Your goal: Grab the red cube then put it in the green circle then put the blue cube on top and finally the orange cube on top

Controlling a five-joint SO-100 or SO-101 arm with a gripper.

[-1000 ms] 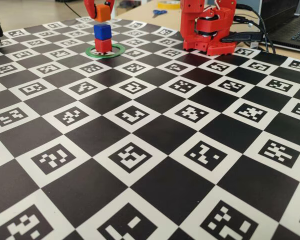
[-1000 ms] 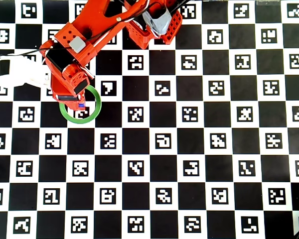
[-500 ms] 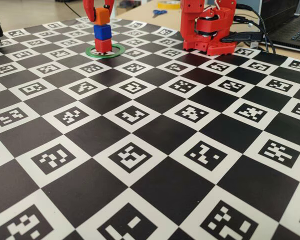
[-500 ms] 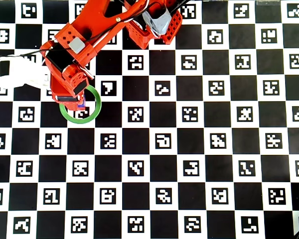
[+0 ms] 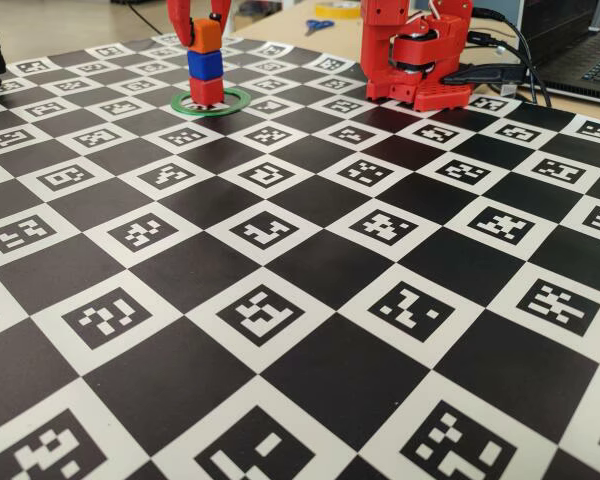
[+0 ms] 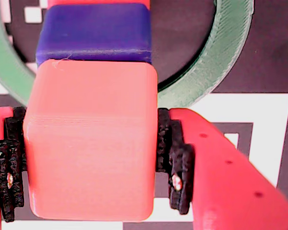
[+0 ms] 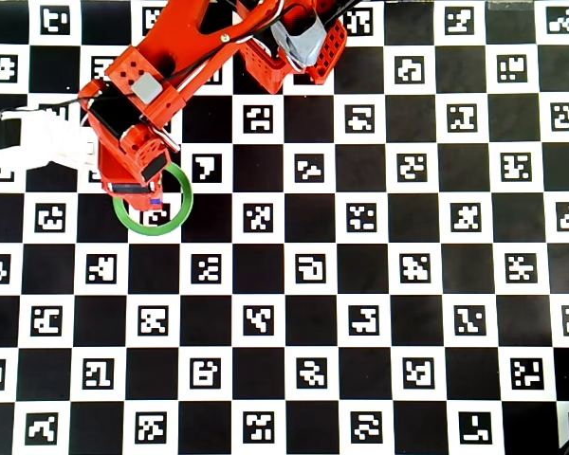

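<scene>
Since the frame two seconds earlier, the orange cube (image 5: 206, 35) has come down from a position above and to the right of the stack in the fixed view and now rests directly on the blue cube (image 5: 205, 64). The gripper (image 5: 200, 20) has descended with it.

Stack condition, fixed view: the red cube (image 5: 206, 90) stands inside the green circle (image 5: 235, 99), the blue cube sits on the red cube, and the orange cube sits on the blue cube. The three are roughly aligned and upright.

Gripper condition, wrist view: the jaws are closed on the orange cube (image 6: 89, 139). The black ribbed pads (image 6: 175, 163) press against its left and right faces. The gripper (image 6: 89, 167) straddles the cube. The blue cube (image 6: 96, 33) appears directly beyond the orange one, with a thin strip of the red cube (image 6: 98, 2) at the top edge. The green circle (image 6: 225, 52) curves around both sides of the stack.

Overhead view: the arm (image 7: 142, 104) covers most of the stack; only a small blue edge shows below the gripper. The green circle (image 7: 175, 213) lies on the checkered marker board (image 7: 360, 284). The arm base (image 5: 415, 55) stands at the far right of the board in the fixed view.
</scene>
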